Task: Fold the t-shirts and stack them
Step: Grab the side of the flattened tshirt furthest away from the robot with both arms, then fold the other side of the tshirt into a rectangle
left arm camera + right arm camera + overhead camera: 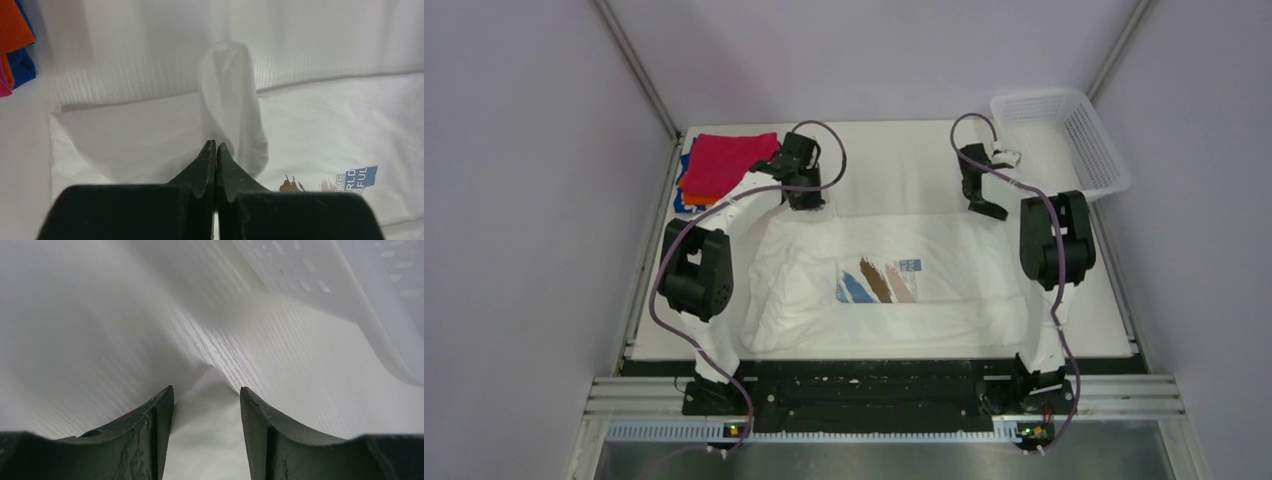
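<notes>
Step in hand: the robot is starting a fold on the white t-shirt [879, 280], with both hands working along its far edge.
White t-shirt: it is lying spread across the middle of the surface [904, 160], blue and brown brush-stroke print facing up, cloth rumpled toward the near-left.
Left hand [215, 145]: it is sitting at the shirt's far-left corner, fingers pressed together and apparently clamping a raised fold of white cloth.
Right hand [206, 392]: it is reaching at the shirt's far-right corner, fingers standing apart, with a tip of white cloth lying between them and not yet pinched.
Next move: the right hand probably needs to close on that corner. Both hands could then lift evenly and carry the far edge over toward the near edge without dragging the cloth.
Folded stack: a magenta-red shirt [729, 160] is resting on orange [12, 25] and blue [20, 67] shirts at the far-left corner, just beside the left hand.
Mesh basket [1096, 140]: it is standing at the far-right corner.
</notes>
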Controlling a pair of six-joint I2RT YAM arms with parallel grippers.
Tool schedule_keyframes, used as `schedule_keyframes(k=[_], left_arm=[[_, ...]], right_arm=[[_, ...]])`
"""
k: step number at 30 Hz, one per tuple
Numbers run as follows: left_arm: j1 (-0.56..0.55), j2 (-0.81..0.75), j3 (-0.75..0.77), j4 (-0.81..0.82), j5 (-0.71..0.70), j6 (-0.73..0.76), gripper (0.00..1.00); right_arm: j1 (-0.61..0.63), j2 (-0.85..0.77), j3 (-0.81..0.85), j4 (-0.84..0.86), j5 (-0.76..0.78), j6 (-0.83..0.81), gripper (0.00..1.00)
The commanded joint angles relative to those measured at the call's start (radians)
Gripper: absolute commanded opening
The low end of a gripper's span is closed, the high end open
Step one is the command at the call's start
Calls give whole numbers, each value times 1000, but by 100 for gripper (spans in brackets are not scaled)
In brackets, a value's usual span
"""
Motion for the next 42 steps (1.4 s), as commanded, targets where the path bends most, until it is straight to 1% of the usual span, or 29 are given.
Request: schedule_keyframes(k=[1,2,4,6,10,11,14,18,26,31,42], left_arm=[[-11,-91,-43,27,-40,2,0],[-11,-103,-55,30,-39,2,0],[-15,-130,-79,35,-46,6,0],[-18,-164,-103,37,-59,8,0],[-28,-229,-166,39,-85,11,0],[-35,-247,-185,40,-90,11,0],[-58,-300,-240,42,-116,9,0],[-99,-378,-312,40,-163,-1,0],[-141,-549,-465,6,-244,-66,0],[-158,-672,-558,-18,-269,-107,0],[-203,-825,-643,-58,-278,-166,0]], right_arm=[[-1,-59,-37,-39,23,31,46],[-2,-58,-40,-30,26,30,41],[-2,-57,-36,-13,28,26,33],[-1,-59,-30,1,30,26,21],[0,-113,-66,57,29,14,5],[2,-133,-85,71,27,11,3],[7,-197,-149,106,22,3,2],[22,-275,-232,113,10,5,2],[49,-422,-387,73,-12,66,3],[59,-506,-440,41,-4,86,3],[108,-719,-551,-53,-3,144,3]])
